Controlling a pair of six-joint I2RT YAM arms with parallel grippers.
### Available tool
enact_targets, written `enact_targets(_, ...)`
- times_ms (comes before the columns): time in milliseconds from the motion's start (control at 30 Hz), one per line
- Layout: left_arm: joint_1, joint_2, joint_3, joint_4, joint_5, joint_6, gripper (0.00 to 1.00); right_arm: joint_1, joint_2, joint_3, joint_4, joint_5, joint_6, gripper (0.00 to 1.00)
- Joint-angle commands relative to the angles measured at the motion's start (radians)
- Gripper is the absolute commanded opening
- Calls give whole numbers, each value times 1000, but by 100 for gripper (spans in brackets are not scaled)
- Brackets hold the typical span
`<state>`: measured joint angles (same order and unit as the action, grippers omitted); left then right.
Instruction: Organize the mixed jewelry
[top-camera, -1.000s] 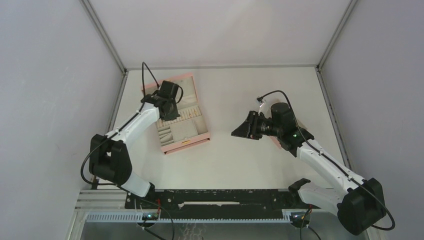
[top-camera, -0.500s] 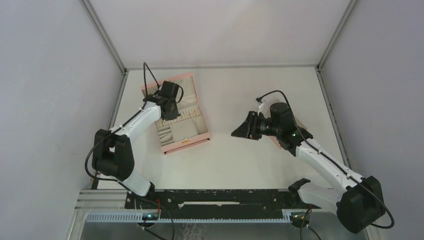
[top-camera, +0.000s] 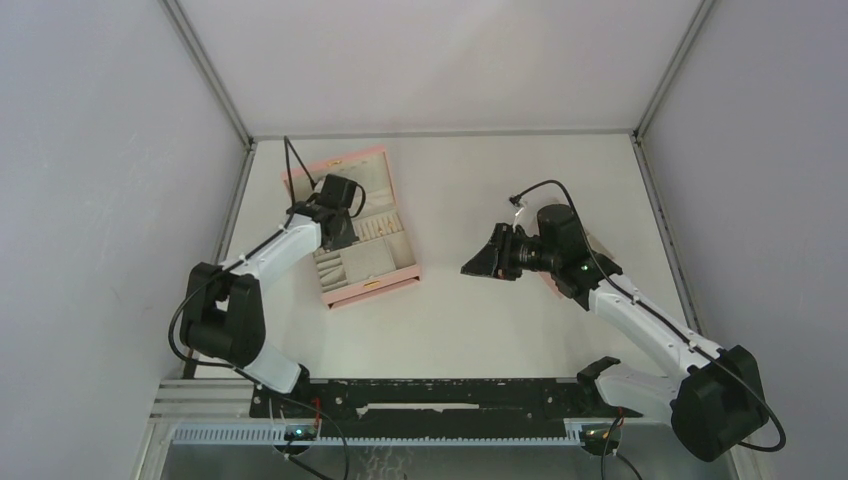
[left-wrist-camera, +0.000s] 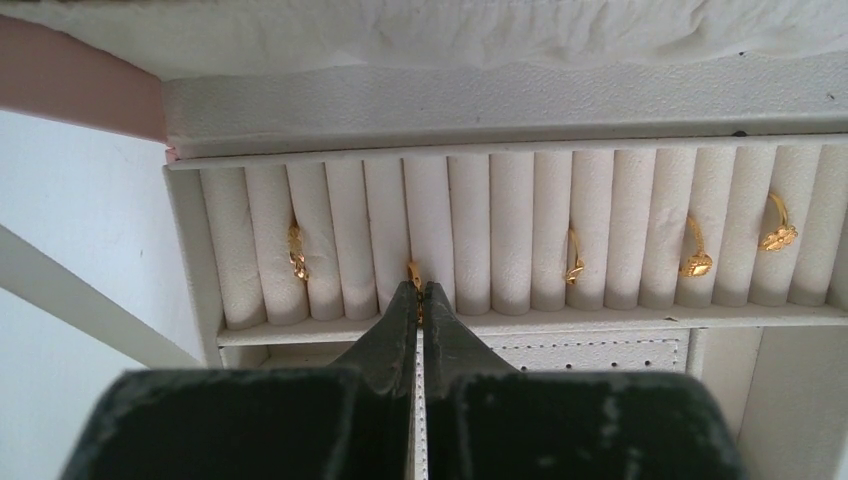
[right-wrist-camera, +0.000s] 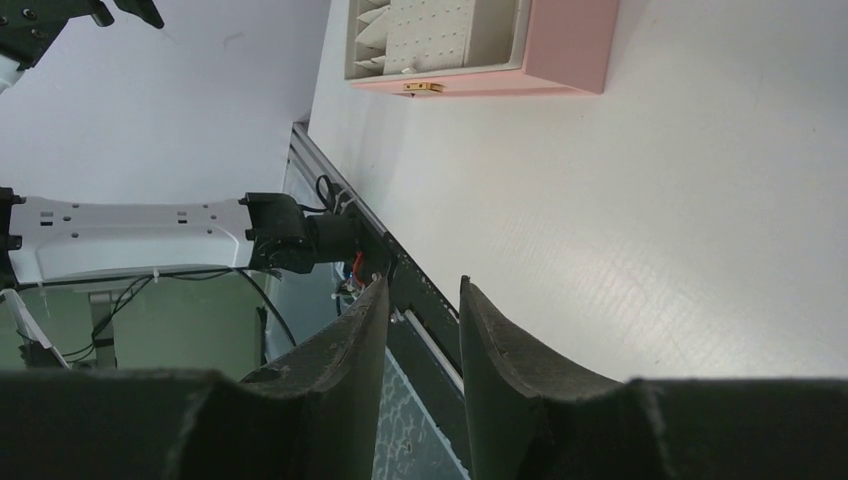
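Note:
Gold rings of the mixed jewelry sit in the slots of the white ring rolls (left-wrist-camera: 520, 230) in the open pink jewelry box (top-camera: 352, 165). One is at the left (left-wrist-camera: 297, 252) and three are toward the right (left-wrist-camera: 573, 268) (left-wrist-camera: 695, 262) (left-wrist-camera: 777, 236). My left gripper (left-wrist-camera: 420, 288) is shut on another small gold ring (left-wrist-camera: 414, 270), which is at a slot between two rolls. In the top view the left gripper (top-camera: 333, 238) hangs over the box's tray. My right gripper (top-camera: 468, 268) hovers above the bare table, open with nothing between its fingers (right-wrist-camera: 422, 285).
The beige tray (top-camera: 372, 262) has compartments and a perforated pad below the rolls. The box's front with its gold clasp (right-wrist-camera: 423, 87) shows in the right wrist view. A pink edge (top-camera: 553, 287) peeks out under the right arm. Walls close the table on three sides.
The left wrist has shifted slightly toward the near side over the ring rolls, still shut. The right jaws have narrowed a little, and that arm has barely moved.

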<state>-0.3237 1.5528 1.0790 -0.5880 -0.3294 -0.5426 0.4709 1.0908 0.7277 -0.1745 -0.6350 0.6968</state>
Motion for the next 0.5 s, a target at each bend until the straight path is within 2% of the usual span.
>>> enact_targets(0,6,-6,-5,18,-29,-12,0,-5,-6,36,45,-14,-8,40)
enact_targets(467,6,89,0,21,-40,-25,0,-3,-14,36,58,-26,3,39)
